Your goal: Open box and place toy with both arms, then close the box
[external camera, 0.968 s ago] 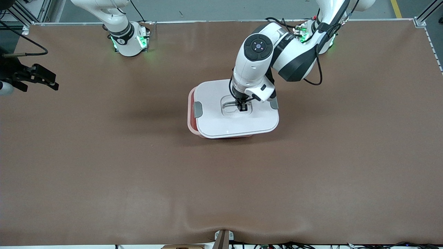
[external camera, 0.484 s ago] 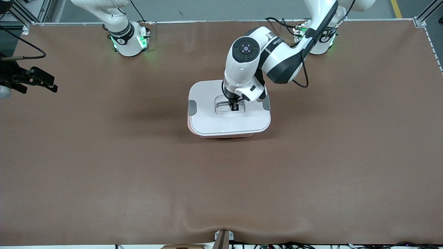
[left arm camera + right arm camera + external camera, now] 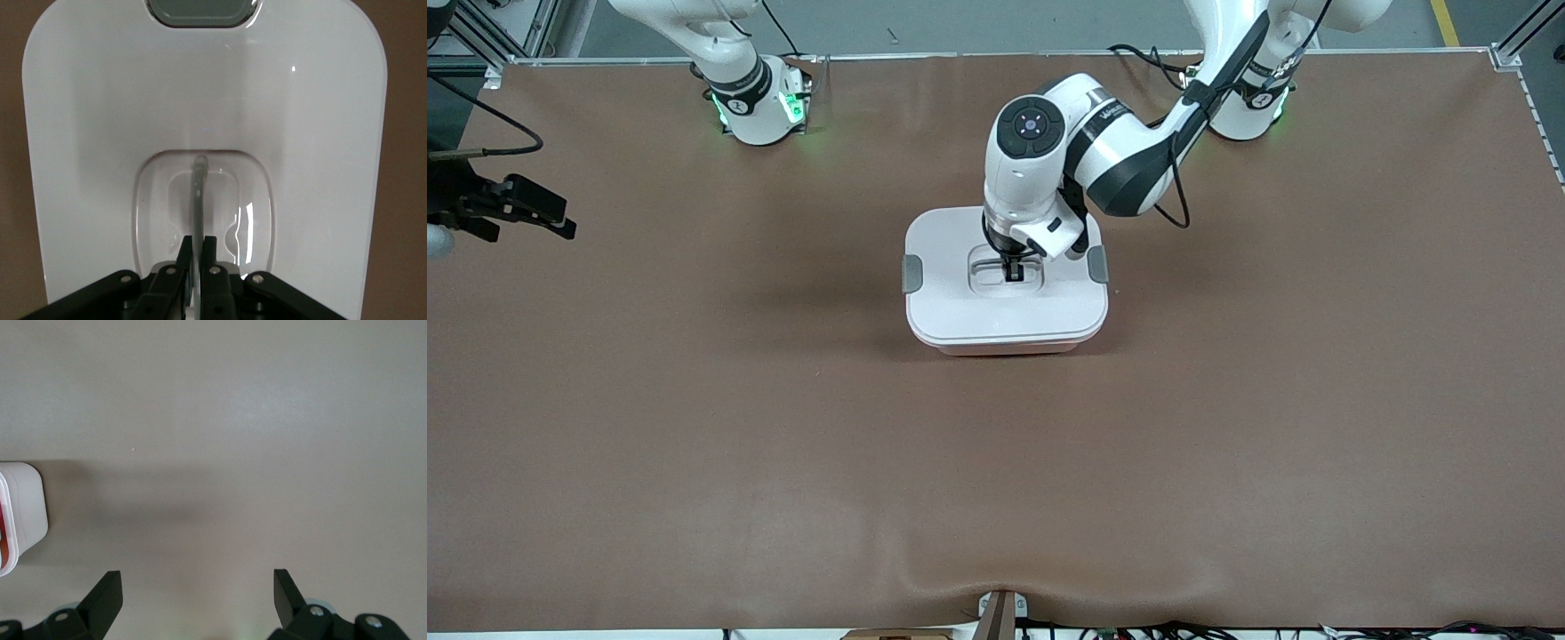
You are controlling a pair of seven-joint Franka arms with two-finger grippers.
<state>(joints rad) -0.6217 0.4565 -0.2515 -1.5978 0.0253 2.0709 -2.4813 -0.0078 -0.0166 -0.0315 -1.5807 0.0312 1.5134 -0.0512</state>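
The box stands mid-table, its pink tub showing only as a thin strip under the white lid, which is held a little above it. My left gripper comes straight down into the lid's recess and is shut on the thin grey handle; the left gripper pinches it between both fingers. Grey latches sit at the lid's two ends. My right gripper waits open over the table's edge at the right arm's end, and the right gripper holds nothing. The toy is hidden.
Brown table mat spreads bare around the box on every side. A corner of the box shows in the right wrist view. The arm bases stand along the table's back edge.
The left gripper carried the lid toward the right arm's end and down; it was offset with the tub's pink rim exposed and now hangs a little above the tub. The right gripper barely moved.
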